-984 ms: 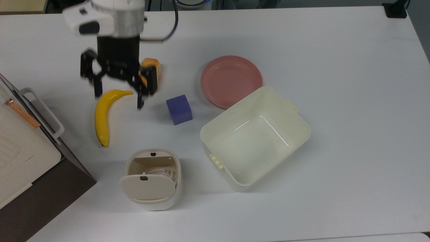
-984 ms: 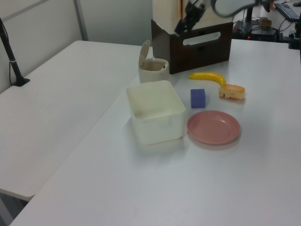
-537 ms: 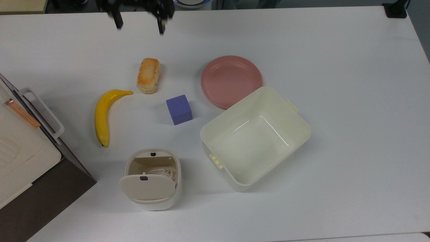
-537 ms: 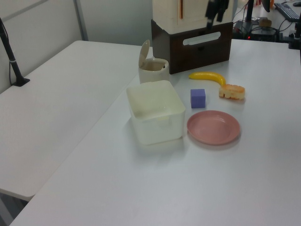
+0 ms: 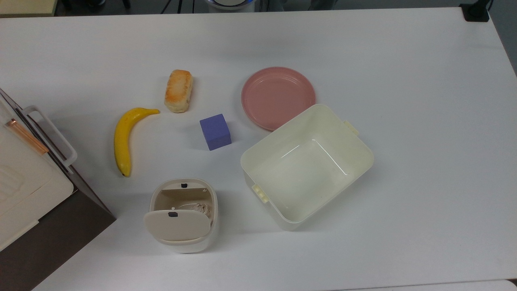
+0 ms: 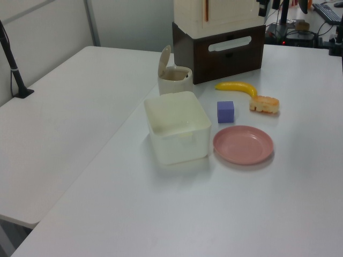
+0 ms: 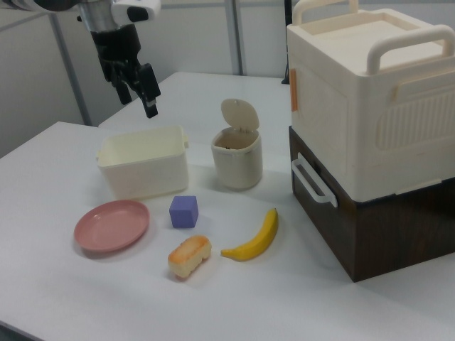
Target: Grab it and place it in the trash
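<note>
The small beige trash bin (image 5: 181, 242) stands near the top view's bottom left, its swing flap (image 5: 177, 225) tipped so the inside shows. A tiny crumpled off-white paper wad (image 5: 201, 209) lies inside the bin against its right wall. In the right view the bin (image 7: 237, 167) sits mid-table with its flap raised, and in the left view the bin (image 6: 174, 80) stands beside the dark brown box. My gripper (image 7: 136, 96) hangs high above the table at the right view's upper left, beyond the cream tub, open with nothing between its fingers.
An orange-topped bread roll (image 5: 178, 96), a banana (image 5: 124, 137), a purple cube (image 5: 215, 131) and a pink plate (image 5: 278, 97) lie on the white table. A large cream tub (image 5: 355, 169) sits right of the bin. A cream case on a dark brown base (image 5: 40, 210) fills the top view's left edge.
My gripper has risen from above the banana and bread roll, moved toward the top view's top edge and left that frame. The objects on the table have not moved.
</note>
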Tool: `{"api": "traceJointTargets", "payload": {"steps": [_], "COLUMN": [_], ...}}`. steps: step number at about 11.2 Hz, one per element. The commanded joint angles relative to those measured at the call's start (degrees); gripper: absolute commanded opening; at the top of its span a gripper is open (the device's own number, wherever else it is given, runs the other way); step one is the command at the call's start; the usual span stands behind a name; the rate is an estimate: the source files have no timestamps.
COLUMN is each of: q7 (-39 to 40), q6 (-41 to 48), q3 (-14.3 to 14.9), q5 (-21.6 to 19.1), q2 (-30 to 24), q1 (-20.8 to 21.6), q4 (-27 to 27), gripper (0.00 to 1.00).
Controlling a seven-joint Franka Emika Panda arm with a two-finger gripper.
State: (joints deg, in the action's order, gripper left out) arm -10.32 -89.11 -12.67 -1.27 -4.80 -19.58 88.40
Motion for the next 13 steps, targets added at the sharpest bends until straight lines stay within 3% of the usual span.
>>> {"api": "traceJointTargets", "payload": {"steps": [1, 6, 13], "q7": [-3.7, 1.0, 1.0], "q6": [-1.0, -4.8, -4.8], "q3": [1.2, 1.2, 1.5], "q5": [-1.8, -1.7, -4.3], "q2": [0.2, 1.2, 1.4], "q1": [0.0, 0.8, 0.4], "q4": [2.0, 3.4, 2.9], "gripper": [1.0, 1.0, 1.0]}}
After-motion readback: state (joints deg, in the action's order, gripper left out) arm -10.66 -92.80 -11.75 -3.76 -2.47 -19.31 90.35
